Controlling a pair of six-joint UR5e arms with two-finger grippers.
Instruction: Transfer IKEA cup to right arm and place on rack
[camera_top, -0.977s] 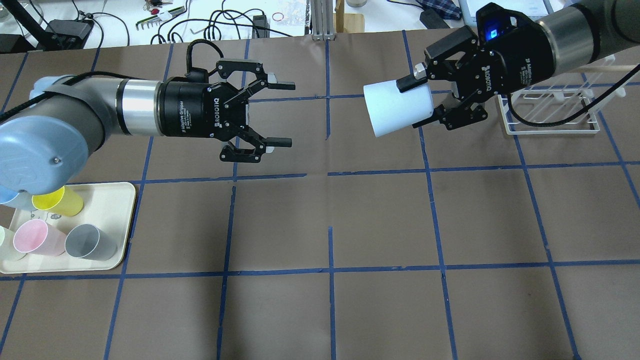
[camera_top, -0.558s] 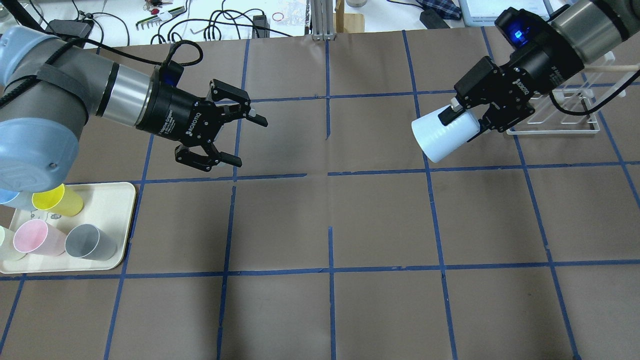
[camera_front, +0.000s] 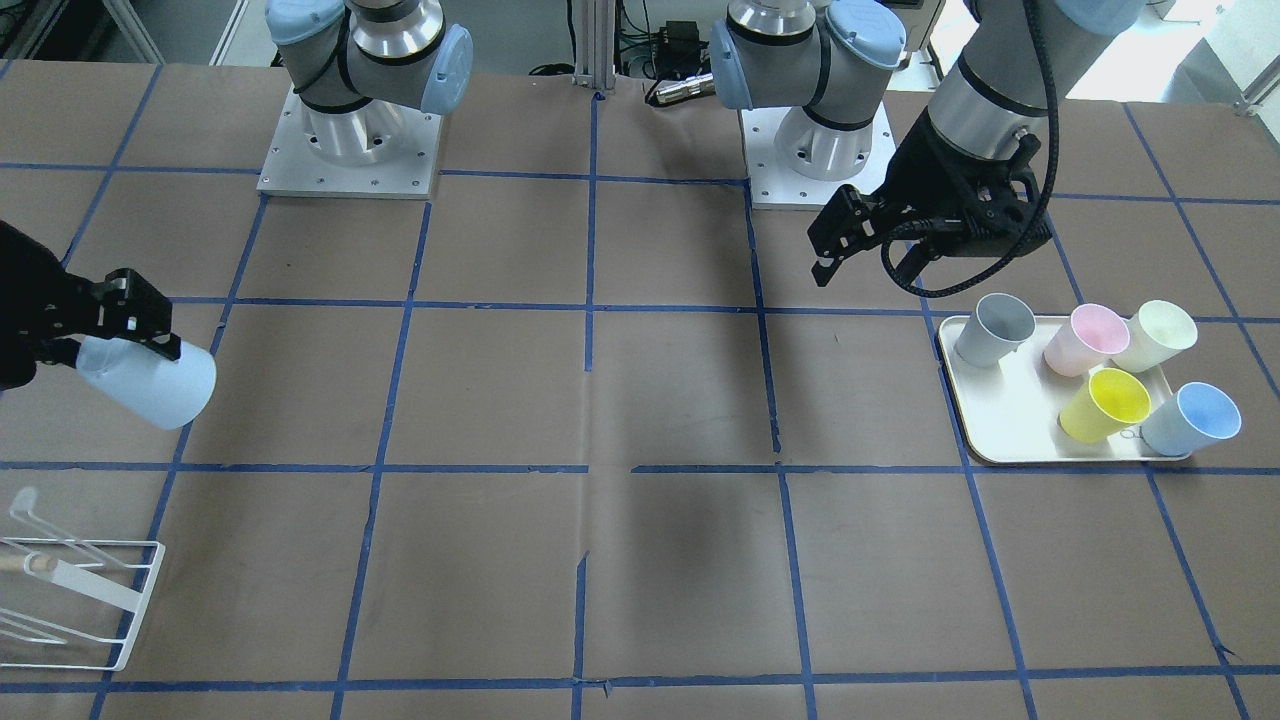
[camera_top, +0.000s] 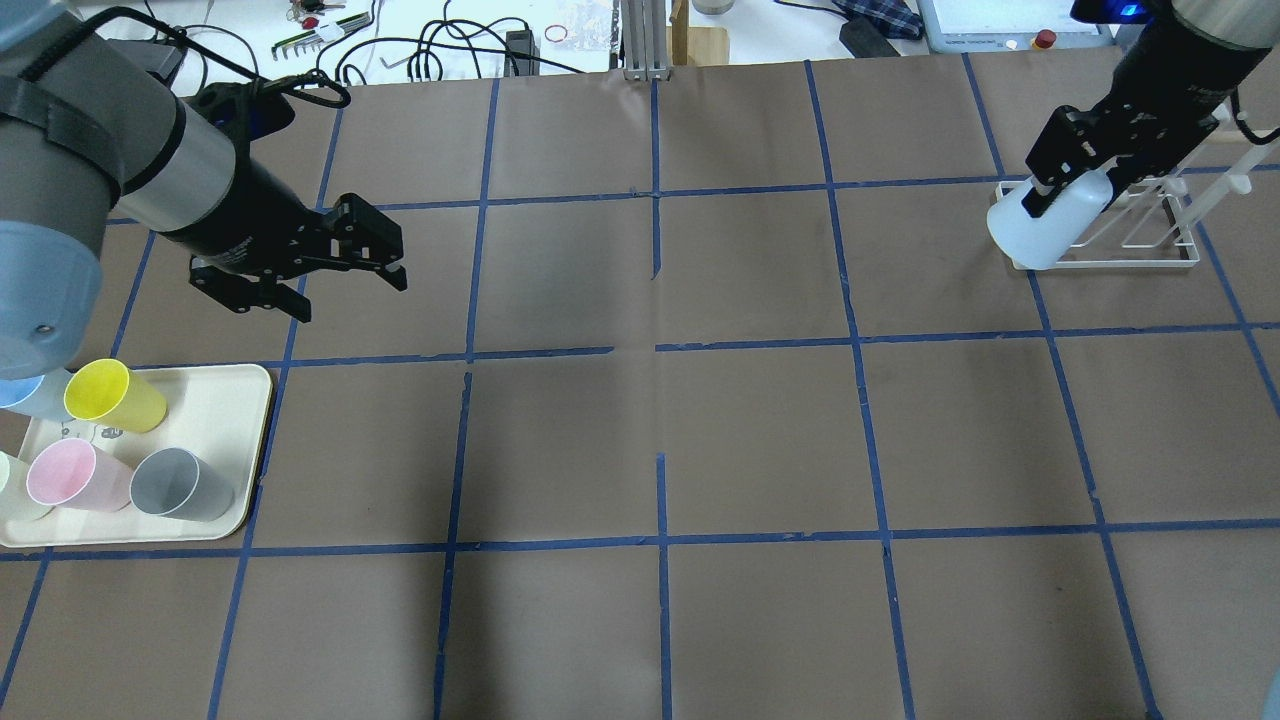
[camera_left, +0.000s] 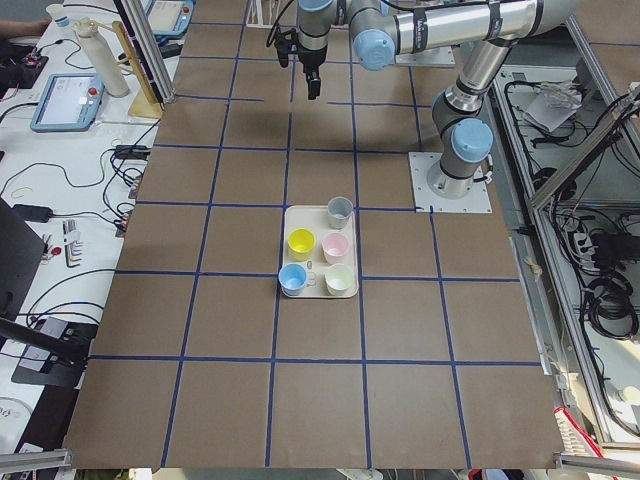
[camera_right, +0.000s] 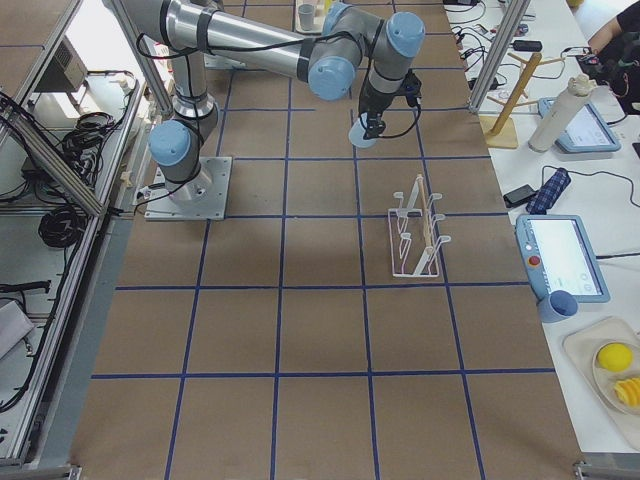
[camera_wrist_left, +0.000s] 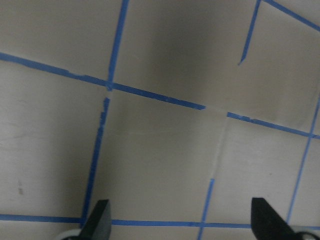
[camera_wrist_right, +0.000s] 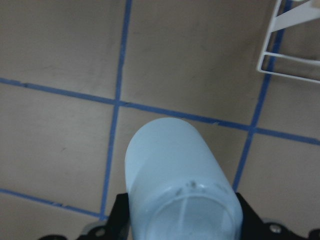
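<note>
My right gripper (camera_top: 1062, 203) is shut on the pale blue IKEA cup (camera_top: 1040, 228) near its base, and the cup's mouth points away from the wrist. It holds the cup in the air, tilted, by the left end of the white wire rack (camera_top: 1100, 262) and not touching it. The front view shows the cup (camera_front: 150, 385) apart from the rack (camera_front: 90, 590). The right wrist view shows the cup (camera_wrist_right: 175, 170) and a corner of the rack (camera_wrist_right: 290, 65). My left gripper (camera_top: 350, 297) is open and empty above the table.
A cream tray (camera_top: 240, 440) at the near left holds a second pale blue cup (camera_front: 1195, 418), a yellow cup (camera_top: 115, 397), a pink cup (camera_top: 75, 477), a grey cup (camera_top: 180, 485) and a cream cup (camera_front: 1160, 335). Blue tape lines cross the brown table.
My right arm has carried the cup to the right, up to the rack's left end. My left gripper has drawn back to the left, still open and now angled down.
</note>
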